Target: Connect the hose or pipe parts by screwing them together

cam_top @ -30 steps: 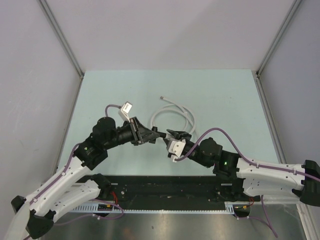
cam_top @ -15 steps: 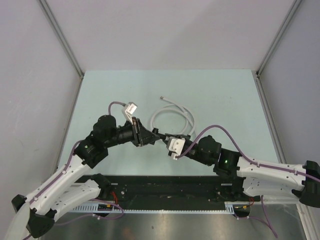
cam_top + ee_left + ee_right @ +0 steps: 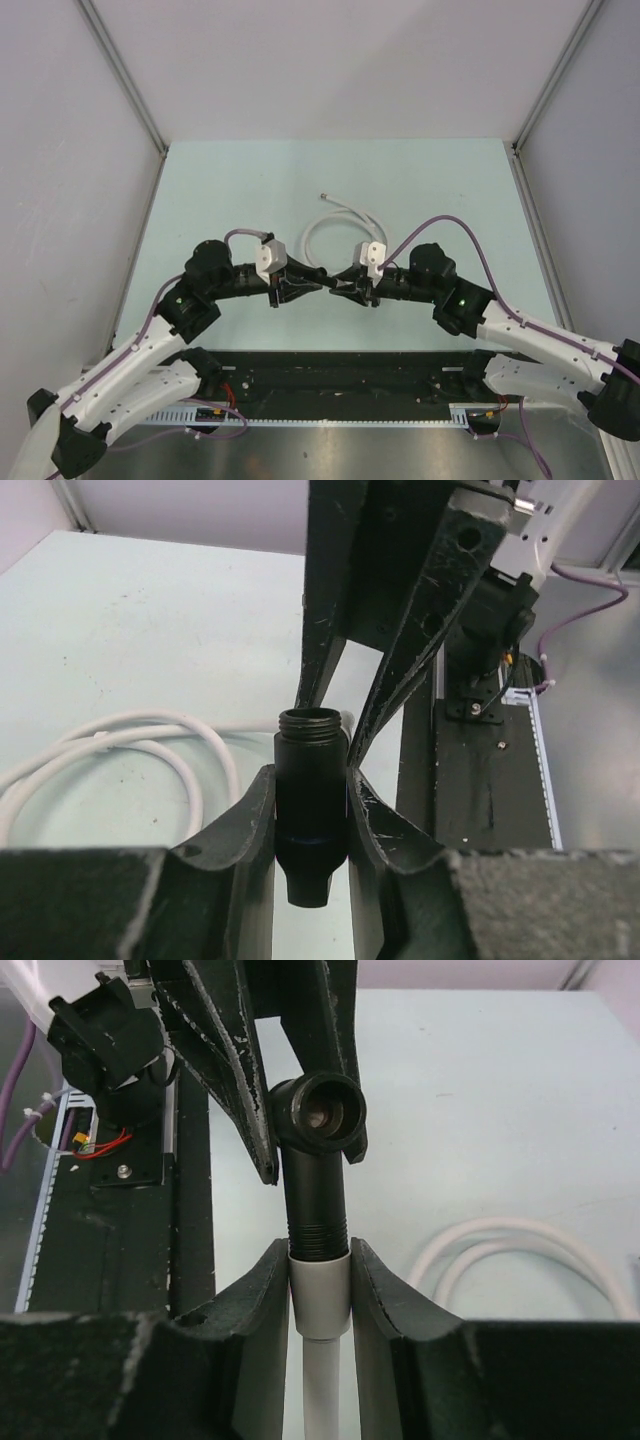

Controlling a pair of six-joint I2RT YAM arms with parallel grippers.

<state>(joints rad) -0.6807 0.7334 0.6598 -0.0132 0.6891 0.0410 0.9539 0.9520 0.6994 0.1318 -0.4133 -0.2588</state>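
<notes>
In the left wrist view my left gripper [image 3: 310, 780] is shut on a black pipe fitting [image 3: 310, 820] whose threaded mouth points up. In the right wrist view my right gripper [image 3: 320, 1255] is shut on the pale grey collar [image 3: 320, 1295] at the end of the white hose [image 3: 320, 1390]. A black threaded stem [image 3: 316, 1200] runs from that collar into the black fitting [image 3: 320, 1110]. From above, the left gripper [image 3: 303, 283] and right gripper [image 3: 347, 283] meet tip to tip just above the table. The rest of the hose [image 3: 345, 222] lies looped behind them.
The loose end of the hose [image 3: 323, 196] points toward the back of the pale green table [image 3: 220, 190]. Grey walls close in the left, back and right. A black rail [image 3: 330, 375] with the arm bases runs along the near edge. Purple cables [image 3: 440, 225] arch over both wrists.
Both wrists have rolled, so their white cameras now sit on top. The right gripper moved up and slightly right, level with the left one, and its jaws narrowed onto the hose collar.
</notes>
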